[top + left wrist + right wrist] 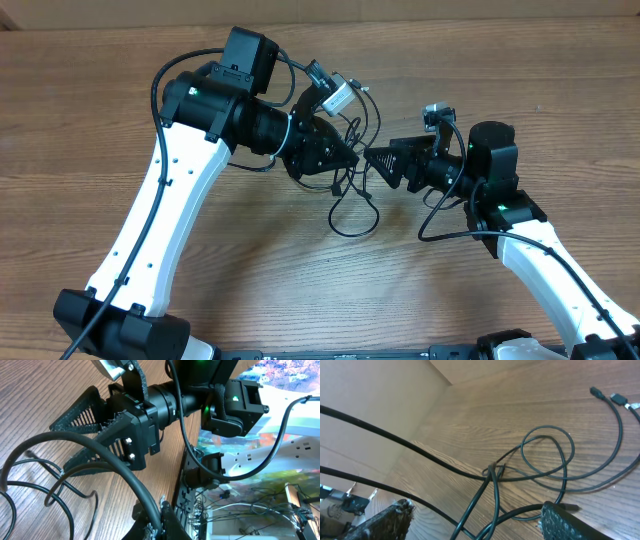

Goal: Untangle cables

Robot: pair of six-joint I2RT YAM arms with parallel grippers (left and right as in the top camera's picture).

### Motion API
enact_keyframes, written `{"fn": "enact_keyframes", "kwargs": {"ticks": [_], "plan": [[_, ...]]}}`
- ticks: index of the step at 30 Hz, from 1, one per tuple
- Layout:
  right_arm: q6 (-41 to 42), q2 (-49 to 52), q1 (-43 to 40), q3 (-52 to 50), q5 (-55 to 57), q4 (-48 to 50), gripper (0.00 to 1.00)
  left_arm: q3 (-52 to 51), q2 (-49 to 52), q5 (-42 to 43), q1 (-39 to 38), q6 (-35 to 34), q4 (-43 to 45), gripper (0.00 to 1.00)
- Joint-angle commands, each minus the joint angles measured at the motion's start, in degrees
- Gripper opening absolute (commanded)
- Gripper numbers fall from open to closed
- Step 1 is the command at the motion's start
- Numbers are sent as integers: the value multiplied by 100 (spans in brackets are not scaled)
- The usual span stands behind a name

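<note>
- While the left claw [348, 157] is pinched fully shut, apparently on 1 strand that arcs into it in the left wrist view, treat it as a fixed anchor and not as the mover.
- The thin black cables with small plug ends [492, 472] hang above the brown wood-grain table [500, 60] between the 2 claws. They cross in a tight bunch just ahead of the right claw [477, 510], with a loose loop beyond the bunch and 2 small plug ends [618, 398] hanging free farther off.
- The right claw stands wide open, its 2 ribbed black fingers on either side of the strands, and it holds nothing.
- The step in hand looks like the right claw's pick just beside the crossing. Close on 1 strand only: several strands run side by side below the bunch, and catching 2 would likely pull the tangle tighter.
- Choose the strand that leads toward the free plug ends, if it can be traced, since a free end can slide out through the loop.
- Draw it away from the left claw low and slowly, so the loop feeds through instead of cinching.
- The 2 claws sit tip to tip in the overhead view, so any sideways move risks a knock. Separate them along the line of the cable.
</note>
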Motion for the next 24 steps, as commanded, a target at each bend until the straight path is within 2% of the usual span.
{"fn": "enact_keyframes", "kwargs": {"ticks": [1, 5, 10, 13, 17, 24], "plan": [[-2, -13, 26, 26, 55, -111, 80, 166, -243, 96, -72, 173, 13, 4], [-2, -13, 26, 26, 52, -289, 80, 173, -367, 125, -90, 173, 107, 4], [-2, -13, 26, 26, 52, -282, 74, 173, -498, 350, -149, 175, 118, 4], [0, -13, 26, 26, 50, -284, 65, 173, -507, 566, -238, 258, 118, 4], [2, -13, 28, 26, 28, -319, 55, 173, -507, 439, -352, 258, 142, 4], [0, -13, 28, 26, -236, -1257, 54, 173, -507, -498, -334, 111, 146, 4]]}}
